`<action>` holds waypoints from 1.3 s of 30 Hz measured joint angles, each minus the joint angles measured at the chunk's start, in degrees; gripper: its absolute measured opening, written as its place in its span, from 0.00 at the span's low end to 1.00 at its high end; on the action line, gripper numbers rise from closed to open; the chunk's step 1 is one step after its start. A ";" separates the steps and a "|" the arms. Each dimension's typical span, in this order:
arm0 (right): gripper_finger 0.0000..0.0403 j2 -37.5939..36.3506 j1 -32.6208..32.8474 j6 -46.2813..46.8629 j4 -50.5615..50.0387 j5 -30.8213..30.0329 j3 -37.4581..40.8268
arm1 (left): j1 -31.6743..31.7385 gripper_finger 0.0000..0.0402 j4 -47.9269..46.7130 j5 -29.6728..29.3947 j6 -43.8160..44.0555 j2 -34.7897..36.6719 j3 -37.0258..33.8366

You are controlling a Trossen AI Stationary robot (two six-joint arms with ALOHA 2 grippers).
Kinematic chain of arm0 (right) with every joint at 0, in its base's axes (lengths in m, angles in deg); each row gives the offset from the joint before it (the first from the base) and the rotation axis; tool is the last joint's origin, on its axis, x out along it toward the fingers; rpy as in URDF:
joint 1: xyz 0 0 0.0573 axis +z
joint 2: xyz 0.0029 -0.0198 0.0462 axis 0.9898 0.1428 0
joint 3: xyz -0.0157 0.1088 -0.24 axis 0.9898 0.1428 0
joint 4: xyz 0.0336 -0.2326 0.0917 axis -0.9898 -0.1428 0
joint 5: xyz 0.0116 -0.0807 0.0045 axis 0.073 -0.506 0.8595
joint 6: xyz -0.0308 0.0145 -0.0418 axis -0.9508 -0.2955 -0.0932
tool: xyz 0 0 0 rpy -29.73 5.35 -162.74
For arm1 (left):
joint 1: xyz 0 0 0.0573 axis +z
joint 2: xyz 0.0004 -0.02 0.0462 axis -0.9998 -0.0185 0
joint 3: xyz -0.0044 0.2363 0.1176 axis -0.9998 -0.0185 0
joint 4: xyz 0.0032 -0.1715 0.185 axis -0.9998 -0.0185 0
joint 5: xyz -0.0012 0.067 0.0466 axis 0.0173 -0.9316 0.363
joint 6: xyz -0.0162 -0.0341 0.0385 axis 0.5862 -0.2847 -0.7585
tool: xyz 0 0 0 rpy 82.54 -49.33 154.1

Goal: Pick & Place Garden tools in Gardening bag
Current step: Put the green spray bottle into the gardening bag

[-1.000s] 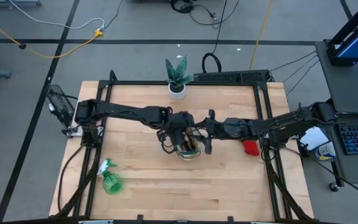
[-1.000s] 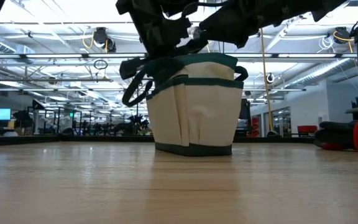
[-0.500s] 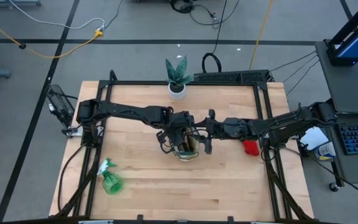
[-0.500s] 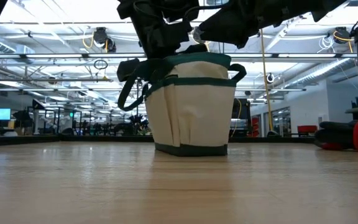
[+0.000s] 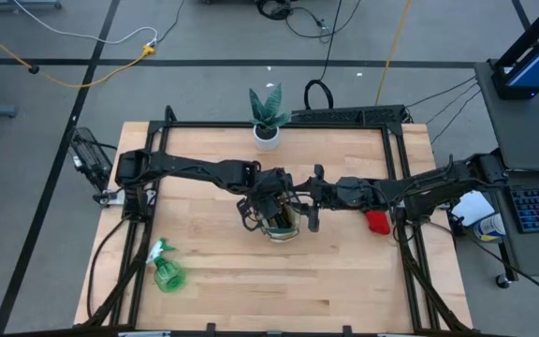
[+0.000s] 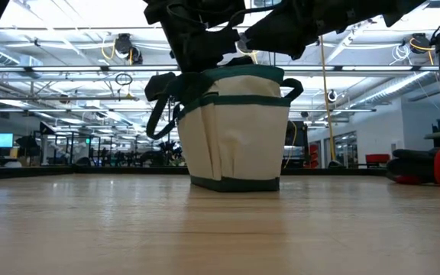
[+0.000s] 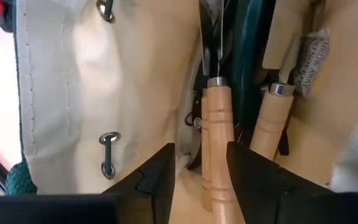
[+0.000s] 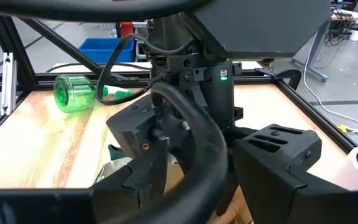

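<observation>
The beige gardening bag (image 5: 286,227) with dark green trim stands upright on its base at the table's middle (image 6: 235,137). My left gripper (image 5: 271,208) points down into the bag's mouth and is open. A tool's pale wooden handle (image 7: 217,143) stands between its fingers, and a second wooden handle (image 7: 267,124) leans beside it inside the bag. My right gripper (image 5: 312,213) is open and held level at the bag's right rim. A green spray bottle (image 5: 167,273) lies on its side at the near left. A small red item (image 5: 376,222) lies right of the bag. My left gripper has the wooden handle (image 7: 224,168) between its open fingers, which come from above and lie along it. The handle sits close to one finger (image 7: 247,180). I cannot tell whether they touch. My right gripper is beside the bag's rim, where the left arm hides any contact.
A green plant in a white pot (image 5: 268,117) stands at the far edge. The black frame rails (image 5: 396,178) run along the table's sides. Bare wood lies in front of the bag (image 6: 220,229) and across the near half of the table.
The bag has shifted slightly toward the table's left and its rim has levelled. Its left loop handle has dropped closer to the bag's side. Both arms have stayed in place over the bag.
</observation>
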 joint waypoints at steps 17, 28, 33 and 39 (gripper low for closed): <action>0.42 0.00 1.77 3.04 -3.79 0.02 0.00 | -2.58 0.29 -0.53 -6.21 11.04 6.99 -0.05; 0.42 0.02 4.46 3.04 -5.06 0.01 0.00 | -4.22 0.28 -3.25 -6.57 25.07 15.06 -0.05; 0.42 0.02 5.19 3.04 -6.41 0.01 0.00 | -5.83 0.28 -7.10 -6.57 32.67 16.73 -0.05; 0.42 0.02 6.00 2.84 -7.60 0.03 0.00 | -9.01 0.28 -12.45 -6.64 40.32 16.85 -0.05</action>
